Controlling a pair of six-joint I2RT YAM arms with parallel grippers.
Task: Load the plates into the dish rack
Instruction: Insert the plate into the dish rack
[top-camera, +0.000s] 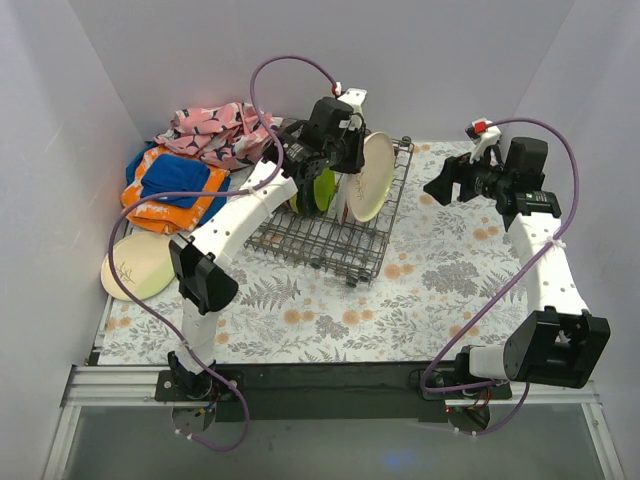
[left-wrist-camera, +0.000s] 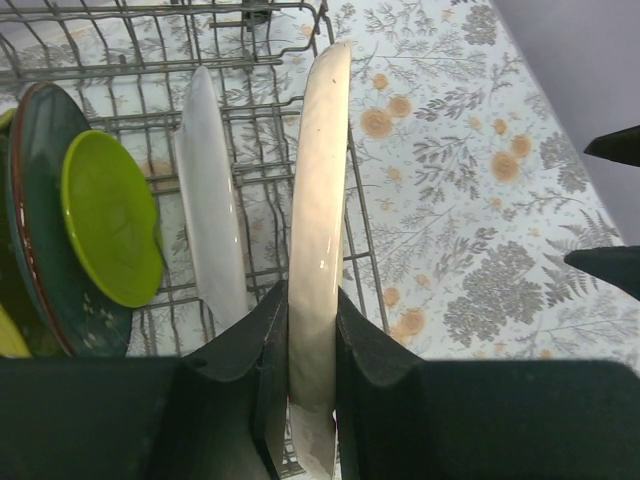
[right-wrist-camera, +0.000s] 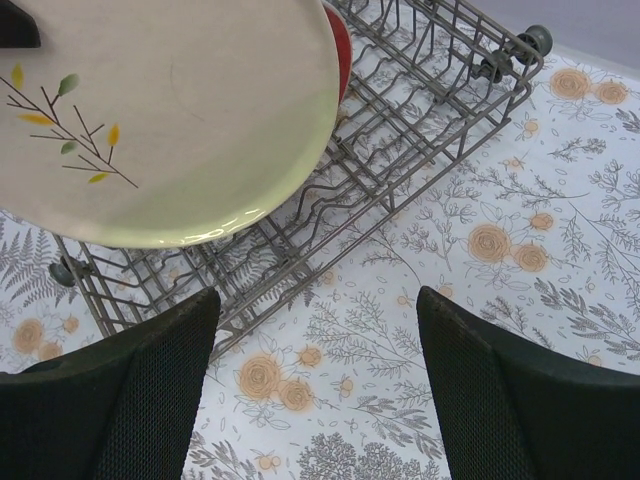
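My left gripper (top-camera: 350, 160) is shut on a cream plate with a sprig (top-camera: 373, 178) and holds it upright on edge over the right part of the dish rack (top-camera: 320, 240). In the left wrist view my jaws (left-wrist-camera: 312, 300) clamp the plate's rim (left-wrist-camera: 320, 180). A pale plate (left-wrist-camera: 212, 200), a lime green plate (left-wrist-camera: 110, 215) and a dark red-rimmed plate (left-wrist-camera: 35, 190) stand in the rack (left-wrist-camera: 270, 120) to its left. My right gripper (top-camera: 447, 180) is open and empty above the table right of the rack. Its wrist view (right-wrist-camera: 318, 300) shows the cream plate (right-wrist-camera: 170, 120), a red plate (right-wrist-camera: 341, 50) and the rack (right-wrist-camera: 420, 110).
Another cream plate with a sprig (top-camera: 140, 262) lies tilted on the table at the far left. A pile of folded cloths (top-camera: 180, 190) and a pink patterned cloth (top-camera: 215, 130) sit at the back left. The floral tablecloth (top-camera: 440, 280) covers the table; grey walls enclose it.
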